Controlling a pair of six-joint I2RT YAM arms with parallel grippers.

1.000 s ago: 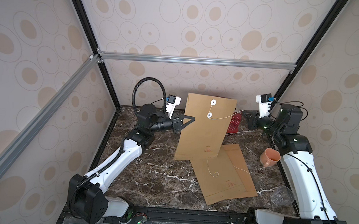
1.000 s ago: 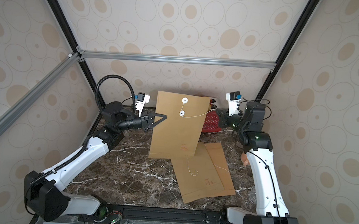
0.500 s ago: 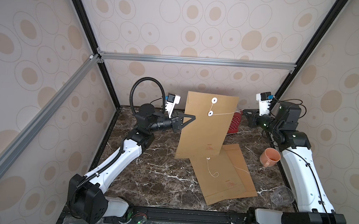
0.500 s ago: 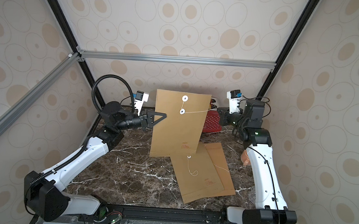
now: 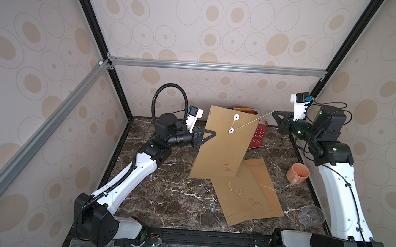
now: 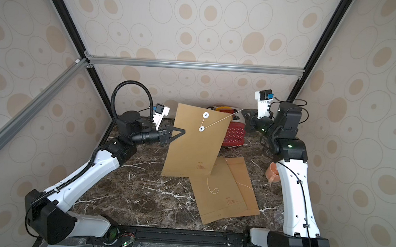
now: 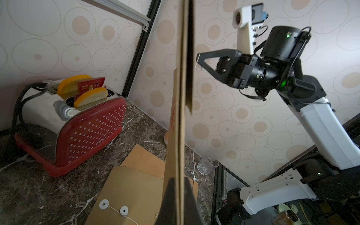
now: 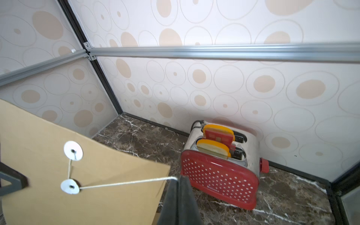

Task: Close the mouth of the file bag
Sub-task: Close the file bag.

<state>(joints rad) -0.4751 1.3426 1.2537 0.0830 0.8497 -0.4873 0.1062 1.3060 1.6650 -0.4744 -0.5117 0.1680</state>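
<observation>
On my left, the left tool (image 5: 211, 135) is clamped shut on the side edge of the file bag (image 5: 223, 154). It holds the bag upright and slightly tilted over the surface (image 5: 163, 193). I cannot tell whether the bag's bottom edge touches the spare envelopes (image 5: 249, 196) lying flat below it. The flap (image 7: 189, 58) is folded down, though the left wrist view shows its edge standing a little off the body. The white string (image 5: 252, 121) runs from the upper disc (image 5: 236, 117) down to the lower disc (image 5: 231, 130), bends round it and leaves taut toward my right. There the right tool (image 5: 274, 113) is pinched shut on its end, up in the air beside the red toaster (image 5: 259, 135). I judge the closure under way: flap over, string led to the lower disc and tensioned. What remains, as I read it, is winding the string round the discs until the flap sits tight, then letting go. I cannot make out how many turns are on.
</observation>
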